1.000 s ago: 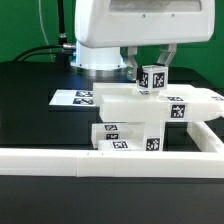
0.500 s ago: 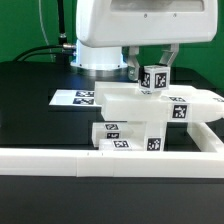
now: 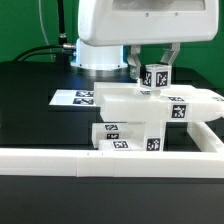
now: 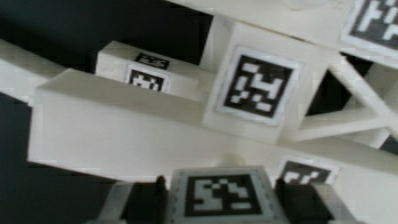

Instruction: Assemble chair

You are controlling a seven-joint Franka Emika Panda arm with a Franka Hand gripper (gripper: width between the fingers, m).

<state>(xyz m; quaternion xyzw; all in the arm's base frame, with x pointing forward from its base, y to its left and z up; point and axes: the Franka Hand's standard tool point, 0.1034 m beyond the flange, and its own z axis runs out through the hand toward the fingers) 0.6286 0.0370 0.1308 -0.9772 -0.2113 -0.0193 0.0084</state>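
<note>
The partly built white chair (image 3: 150, 118) stands against the white rail, a slab (image 3: 165, 102) resting on tagged blocks (image 3: 128, 134). My gripper (image 3: 153, 72) is shut on a small white tagged cube-like block (image 3: 154, 77) and holds it just above the slab's top. In the wrist view the held block (image 4: 217, 195) sits between my dark fingers (image 4: 139, 203), with the slab (image 4: 151, 120) and a tagged upright piece (image 4: 260, 88) of the chair right beyond it.
A long plain white rail (image 3: 60, 160) runs along the front and turns up the exterior view's right side. The marker board (image 3: 78, 98) lies flat on the black table behind the chair. The arm's white body fills the top.
The gripper with the small block has barely moved; the chair has not moved.
</note>
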